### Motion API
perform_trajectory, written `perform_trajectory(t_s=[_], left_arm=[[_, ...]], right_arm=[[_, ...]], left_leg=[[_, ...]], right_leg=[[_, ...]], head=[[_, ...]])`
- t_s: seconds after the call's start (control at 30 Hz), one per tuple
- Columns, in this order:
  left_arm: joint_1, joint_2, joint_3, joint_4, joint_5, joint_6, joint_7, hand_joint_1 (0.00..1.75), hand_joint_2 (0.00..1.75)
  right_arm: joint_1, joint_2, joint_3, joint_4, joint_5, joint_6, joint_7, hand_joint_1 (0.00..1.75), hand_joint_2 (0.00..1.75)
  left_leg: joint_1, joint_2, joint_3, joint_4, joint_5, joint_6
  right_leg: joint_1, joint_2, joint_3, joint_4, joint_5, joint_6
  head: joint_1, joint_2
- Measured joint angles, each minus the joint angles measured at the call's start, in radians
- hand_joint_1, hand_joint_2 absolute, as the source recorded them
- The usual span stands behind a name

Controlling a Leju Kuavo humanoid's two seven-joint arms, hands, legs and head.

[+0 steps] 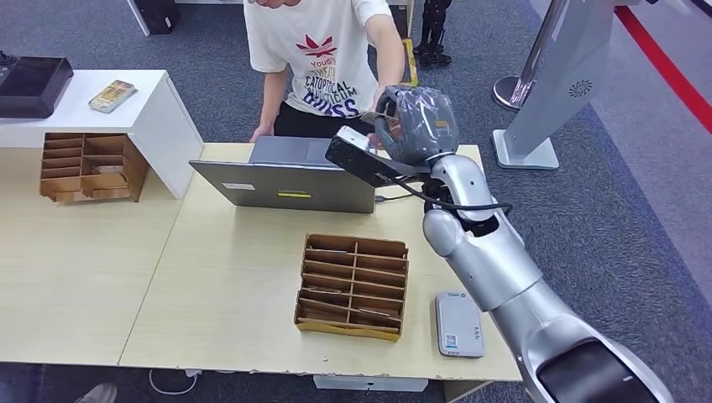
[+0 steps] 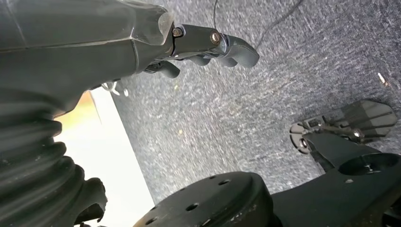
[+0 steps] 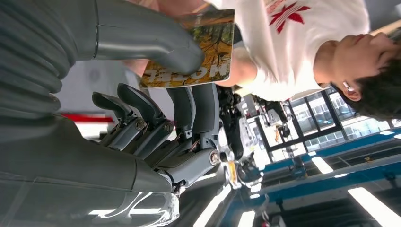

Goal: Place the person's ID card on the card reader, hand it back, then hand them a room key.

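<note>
My right hand [image 1: 416,122] is raised over the far edge of the table, toward the person [image 1: 323,59] in a white T-shirt. In the right wrist view this hand [image 3: 156,137] pinches a room key card [image 3: 203,52] printed with "HOTEL" between its thumb [image 3: 156,42] and its fingers. The person's hand [image 1: 388,88] reaches to the card, and skin shows right behind it. The white card reader [image 1: 458,323] lies near the table's front right edge with nothing on it. My left hand [image 2: 198,45] hangs over the grey carpet, fingers loosely apart and holding nothing.
A wooden slotted card holder [image 1: 354,285] stands mid-table, and a grey laptop [image 1: 285,180] sits behind it. On the left are another wooden holder [image 1: 88,168], a white stand [image 1: 159,117] bearing a stack of cards [image 1: 112,95], and a black device [image 1: 29,84].
</note>
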Motion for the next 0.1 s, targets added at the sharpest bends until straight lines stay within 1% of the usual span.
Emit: perform_trajectory(t_s=[0.03,0.07,0.1], left_arm=[[-0.002,0.0,-0.005,0.0,-0.004,0.0,0.003,0.0,1.75],[-0.004,0.0,-0.008,0.0,-0.006,0.0,0.005,0.0,1.75],[-0.005,0.0,-0.01,0.0,-0.007,0.0,0.006,0.0,1.75]], right_arm=[[-0.013,0.009,0.001,0.03,0.016,-0.001,0.002,0.09,0.87],[-0.025,0.016,0.001,0.058,0.027,0.0,0.003,0.0,0.44],[-0.031,0.021,0.001,0.072,0.031,0.0,0.004,0.0,0.0]], left_leg=[[0.0,0.0,0.0,0.0,0.0,0.0],[0.0,0.0,0.0,0.0,0.0,0.0],[0.0,0.0,0.0,0.0,0.0,0.0]], right_leg=[[0.0,0.0,0.0,0.0,0.0,0.0],[0.0,0.0,0.0,0.0,0.0,0.0],[0.0,0.0,0.0,0.0,0.0,0.0]], head=[[0.0,0.0],[0.0,0.0],[0.0,0.0]])
